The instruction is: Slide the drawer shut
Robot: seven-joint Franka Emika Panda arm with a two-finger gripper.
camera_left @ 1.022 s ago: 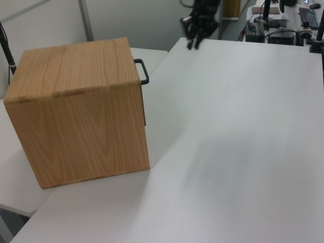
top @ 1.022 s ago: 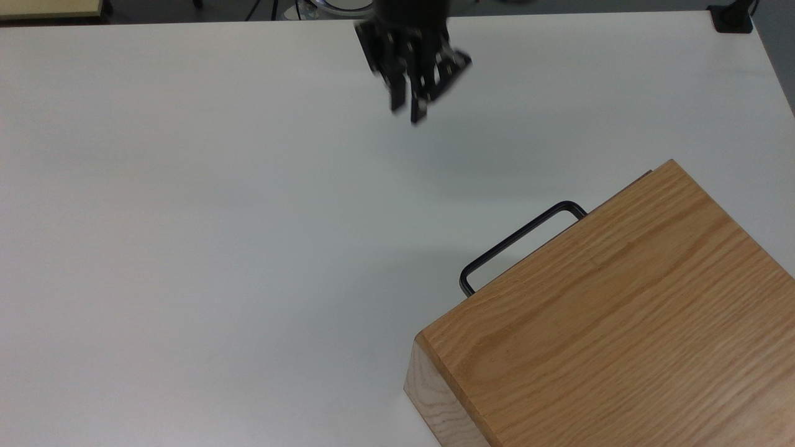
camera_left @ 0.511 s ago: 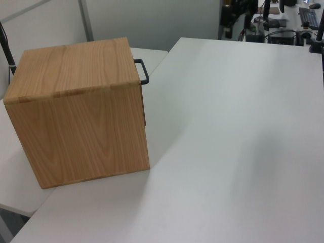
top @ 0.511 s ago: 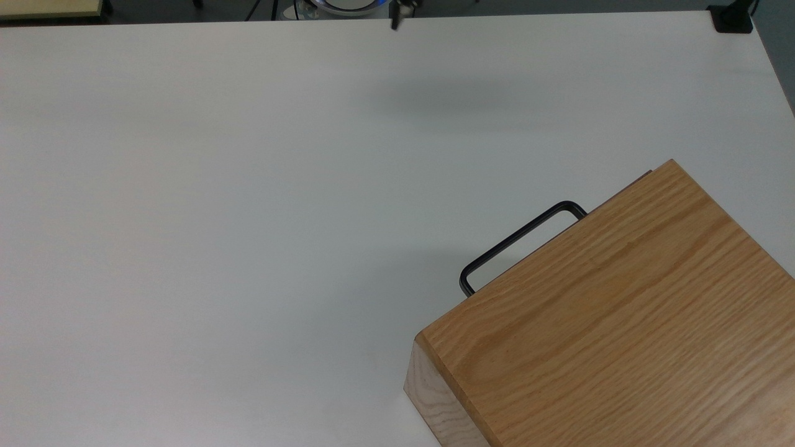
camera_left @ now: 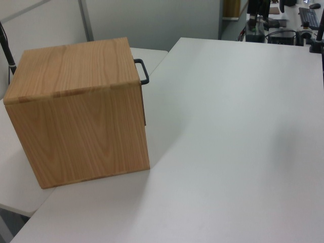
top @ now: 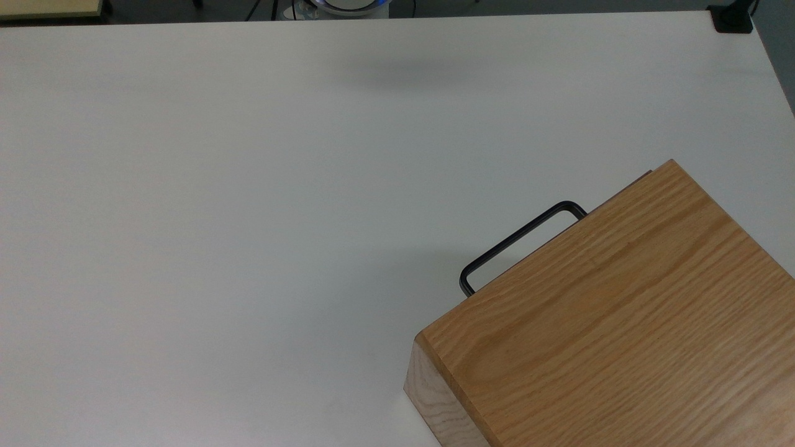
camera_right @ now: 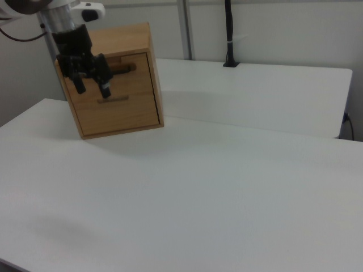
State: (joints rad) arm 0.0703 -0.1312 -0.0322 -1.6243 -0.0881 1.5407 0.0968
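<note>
Drawer (camera_right: pixel 116 93) sits pushed into the wooden box (top: pixel 621 323), at the near right of the table (top: pixel 248 217) in the top view. Its black handle (top: pixel 518 239) sticks out from the front. In the right view the gripper (camera_right: pixel 92 86) hangs in the air in front of the box, fingers (camera_right: pixel 105 88) wide apart and holding nothing.

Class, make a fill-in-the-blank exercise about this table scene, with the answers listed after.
The cabinet is made of ____.
The handle on its front is coloured ____.
The table under it is coloured ____.
In the right view, the gripper hangs with its fingers ____.
Answers: wood; black; white; open.
</note>
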